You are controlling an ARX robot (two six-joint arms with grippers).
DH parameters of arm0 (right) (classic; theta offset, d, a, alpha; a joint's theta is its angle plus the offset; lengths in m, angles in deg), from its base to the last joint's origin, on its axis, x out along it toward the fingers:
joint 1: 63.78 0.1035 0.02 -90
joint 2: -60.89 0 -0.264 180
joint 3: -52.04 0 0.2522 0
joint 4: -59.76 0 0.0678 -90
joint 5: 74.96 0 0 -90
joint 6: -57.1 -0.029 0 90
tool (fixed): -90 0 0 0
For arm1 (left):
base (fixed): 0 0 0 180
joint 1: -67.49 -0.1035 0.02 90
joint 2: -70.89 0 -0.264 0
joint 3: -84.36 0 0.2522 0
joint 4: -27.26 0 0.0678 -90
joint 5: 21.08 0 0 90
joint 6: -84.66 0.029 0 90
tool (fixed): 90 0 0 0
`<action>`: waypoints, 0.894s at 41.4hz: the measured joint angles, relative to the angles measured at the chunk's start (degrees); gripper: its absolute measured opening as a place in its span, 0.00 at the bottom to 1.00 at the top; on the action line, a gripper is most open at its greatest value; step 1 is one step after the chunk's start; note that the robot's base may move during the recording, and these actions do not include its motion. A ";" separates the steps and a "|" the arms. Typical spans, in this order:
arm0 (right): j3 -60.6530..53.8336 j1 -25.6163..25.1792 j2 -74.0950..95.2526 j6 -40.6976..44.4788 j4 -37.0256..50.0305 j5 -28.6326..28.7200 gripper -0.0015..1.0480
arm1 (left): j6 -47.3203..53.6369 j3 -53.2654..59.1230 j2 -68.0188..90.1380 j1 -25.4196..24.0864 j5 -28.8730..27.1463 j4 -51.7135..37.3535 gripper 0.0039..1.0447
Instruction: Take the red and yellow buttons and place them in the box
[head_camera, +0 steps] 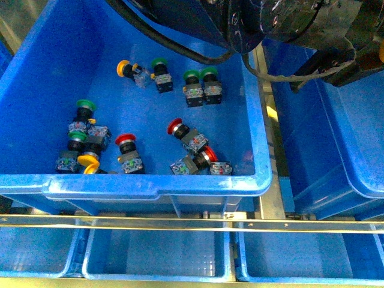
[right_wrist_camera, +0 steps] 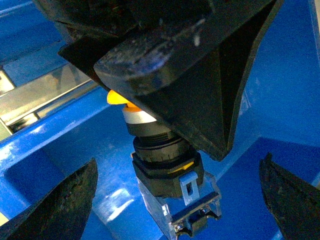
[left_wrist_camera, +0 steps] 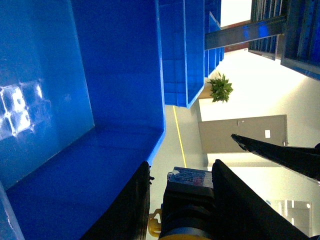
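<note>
My left gripper (left_wrist_camera: 182, 169) is shut on a yellow button (left_wrist_camera: 189, 180), with the black body and grey contact block between its fingers. The right wrist view shows the same button (right_wrist_camera: 165, 165) hanging cap-up from the left gripper's black finger (right_wrist_camera: 200, 85) over blue bin plastic. My right gripper (right_wrist_camera: 178, 165) is open, with its fingers wide on either side of that button. In the front view, three yellow buttons (head_camera: 123, 68) (head_camera: 89, 161) and three red buttons (head_camera: 125, 140) (head_camera: 175, 126) (head_camera: 211, 155) lie in the left large bin (head_camera: 156, 183). The box (head_camera: 336, 120) stands to its right.
Several green-capped switches (head_camera: 159, 63) (head_camera: 200, 77) (head_camera: 86, 106) lie among the buttons. The dark arms and cables (head_camera: 270, 24) fill the top of the front view. Shallow blue trays (head_camera: 156, 252) run along the near edge behind a metal rail (head_camera: 180, 222).
</note>
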 joint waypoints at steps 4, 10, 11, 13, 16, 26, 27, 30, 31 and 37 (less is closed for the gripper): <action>-0.52 -0.02 0.00 -0.09 0.42 0.11 0.93 | 0.04 0.00 0.00 0.04 -0.07 0.00 0.29; -0.85 -0.02 0.00 -0.09 0.42 0.09 0.93 | 0.07 0.00 0.00 0.04 -0.07 -0.04 0.29; -0.85 -0.04 0.00 -0.09 0.42 0.09 0.93 | 0.09 0.00 0.00 0.04 -0.07 -0.04 0.29; -0.85 -0.11 0.00 -0.09 0.44 0.04 0.93 | 0.09 0.00 0.00 0.04 -0.09 -0.04 0.29; -0.87 -0.26 0.00 -0.07 0.44 -0.11 0.93 | 0.09 0.00 0.00 0.04 -0.22 -0.04 0.29; -0.87 -0.31 0.00 -0.07 0.33 -0.17 0.93 | 0.11 0.02 0.00 0.04 -0.22 -0.07 0.29; -0.87 -0.31 0.00 -0.07 0.33 -0.20 0.92 | 0.11 0.00 0.00 0.04 -0.22 -0.07 0.29; -0.87 -0.31 0.00 -0.07 0.26 -0.35 0.85 | 0.13 0.02 0.00 0.04 -0.22 -0.07 0.29; -0.87 -0.31 0.00 -0.07 0.26 -0.35 0.81 | 0.13 0.00 0.00 0.04 -0.22 -0.07 0.29; -0.87 -0.31 0.00 -0.09 -0.02 -0.55 0.61 | 0.24 0.02 0.00 0.04 -0.20 -0.07 0.29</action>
